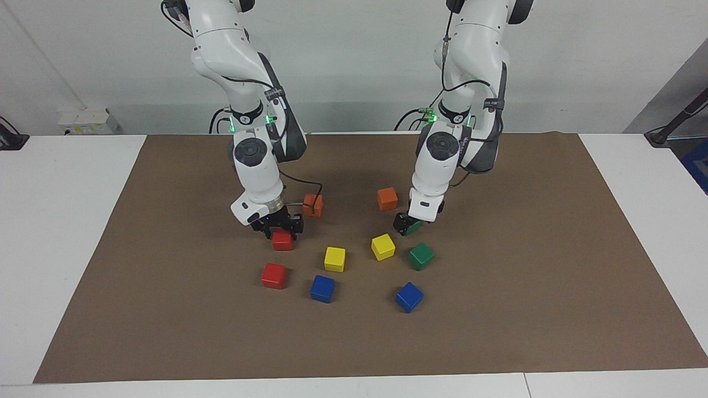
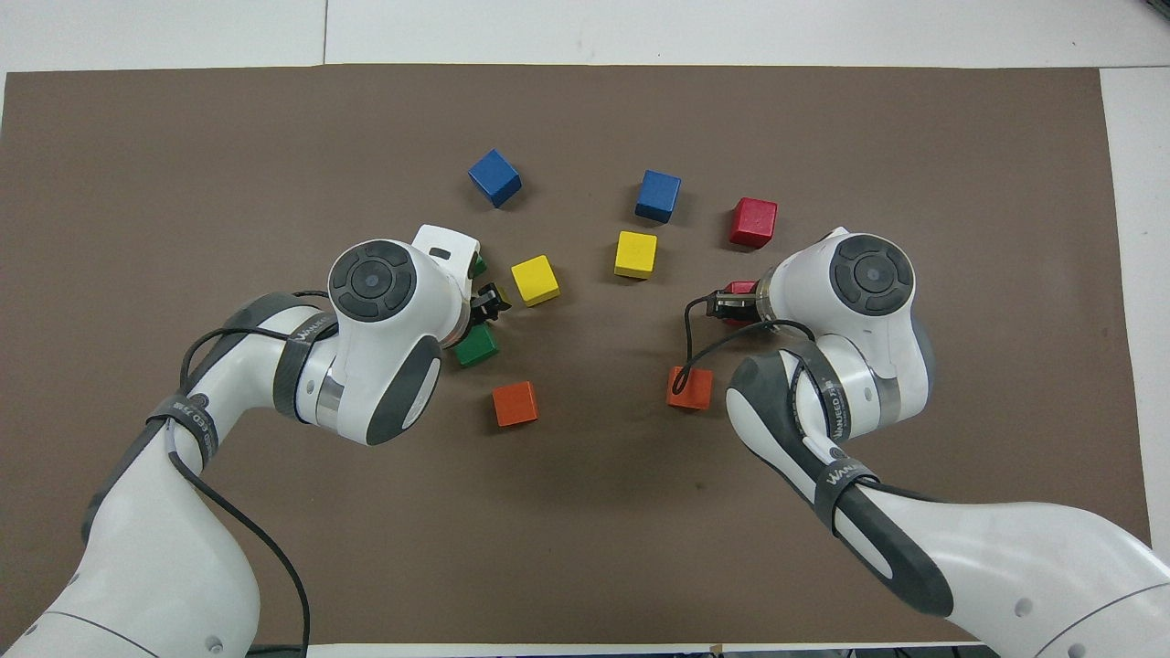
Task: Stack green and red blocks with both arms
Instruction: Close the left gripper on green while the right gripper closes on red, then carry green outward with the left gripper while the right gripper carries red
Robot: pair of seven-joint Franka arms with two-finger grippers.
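Note:
My left gripper is starting to close on a dark green block, low over the mat beside an orange cube. The second green block sits free on the mat a little farther from the robots; in the overhead view only its edge shows under the left wrist. My right gripper is starting to close on the top of a red block, at or just above the mat. The second red block lies free, farther from the robots.
Two orange cubes lie nearer to the robots than the grippers. Two yellow cubes and two blue cubes lie between and farther out on the brown mat. A black cable hangs over one orange cube.

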